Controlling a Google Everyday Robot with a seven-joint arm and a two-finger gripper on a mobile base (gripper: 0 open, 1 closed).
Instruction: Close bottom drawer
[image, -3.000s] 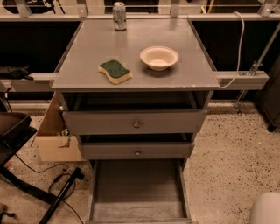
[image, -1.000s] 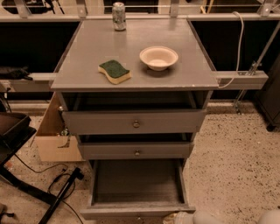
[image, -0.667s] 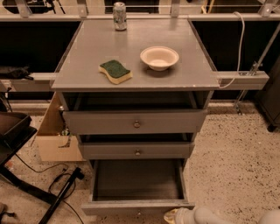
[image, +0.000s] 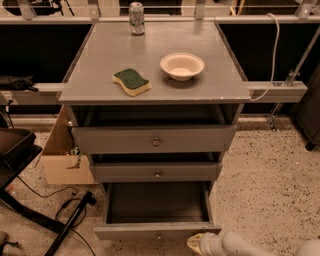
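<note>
The bottom drawer (image: 157, 230) is the lowest of three grey drawers in the cabinet. It stands pulled out, its long tray (image: 157, 202) empty and its low front panel near the bottom edge of the view. Its knob is barely visible at the panel's lower edge. My gripper (image: 197, 243) comes in from the bottom right on a white arm, just below the right end of the drawer's front panel. Its tip is shut.
The middle drawer (image: 156, 172) and top drawer (image: 155, 140) sit above it. On the cabinet top (image: 100, 55) lie a green-and-yellow sponge (image: 131, 81), a white bowl (image: 182, 65) and a can (image: 136, 18). A cardboard box (image: 62, 160), cables and a black stand (image: 70, 225) are on the left floor.
The bottom drawer has slid back in from its fully pulled-out position. My arm has come in from the bottom right and moved left up to the drawer's front panel.
</note>
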